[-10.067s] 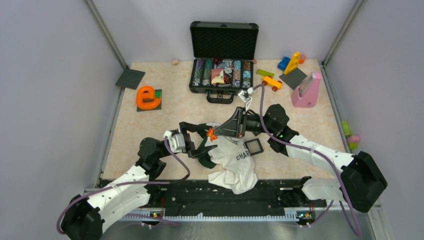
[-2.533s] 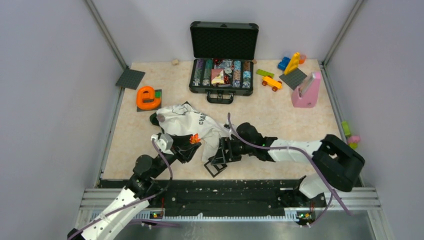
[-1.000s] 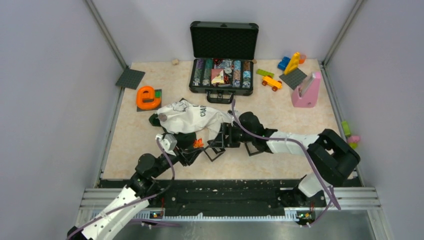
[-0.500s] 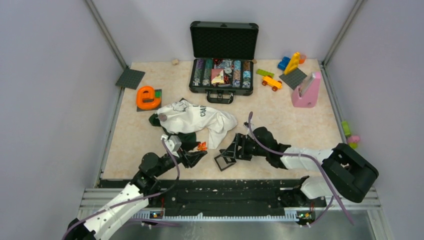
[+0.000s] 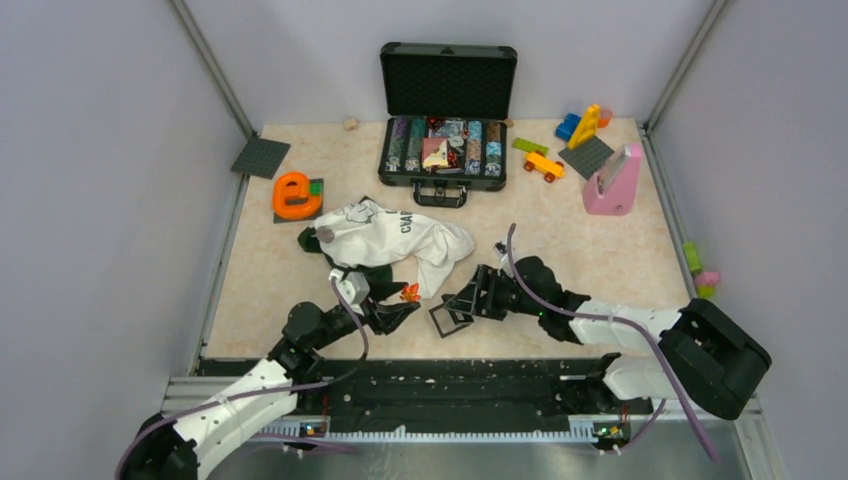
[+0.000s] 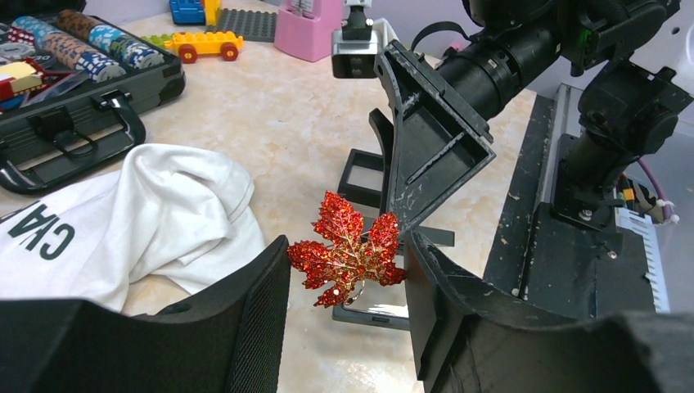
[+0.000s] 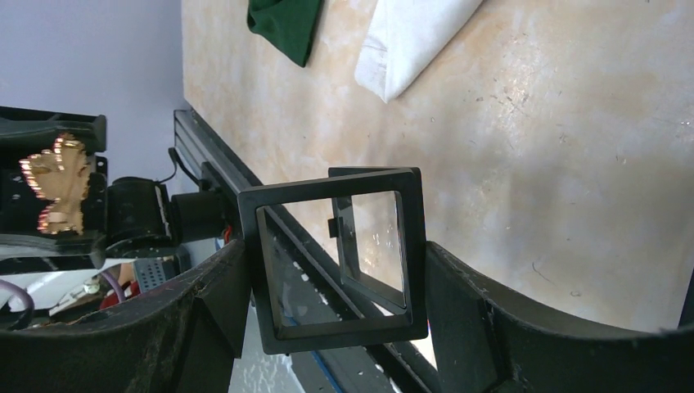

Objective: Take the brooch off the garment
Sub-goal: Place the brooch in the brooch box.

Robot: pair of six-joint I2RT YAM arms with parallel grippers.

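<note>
Brooch: the brooch (image 6: 348, 254) was already off the garment (image 5: 385, 235), hanging in the air just off the garment's near edge and not touching the cloth.
Left claw: the left gripper (image 6: 348, 274) was clamped on the brooch, one finger against each side of the glittery leaf.
Right claw: the right gripper (image 7: 340, 270) was clamped across a black square frame box (image 7: 335, 332), which it held tilted off the garment's near right corner, close to the brooch.
Risk, slip: the hold looked thin, on leaf tips only, so a jerk or a slackened jaw could let the brooch twist out and drop.
Risk, knock: the two claws were near each other, and a misjudged approach could drive the frame's edge into the leaf or a left finger.
Risk, snag: the pin's back could be seen; swung low over the cloth, it might catch again.
Around: an open chip case (image 5: 445, 150) stood beyond the garment, an orange letter (image 5: 293, 195) at its far left, and a toy car (image 5: 544, 165) and a pink block (image 5: 612, 185) well off to its far right.
In the way: the frame box itself was the nearest obstacle.
</note>
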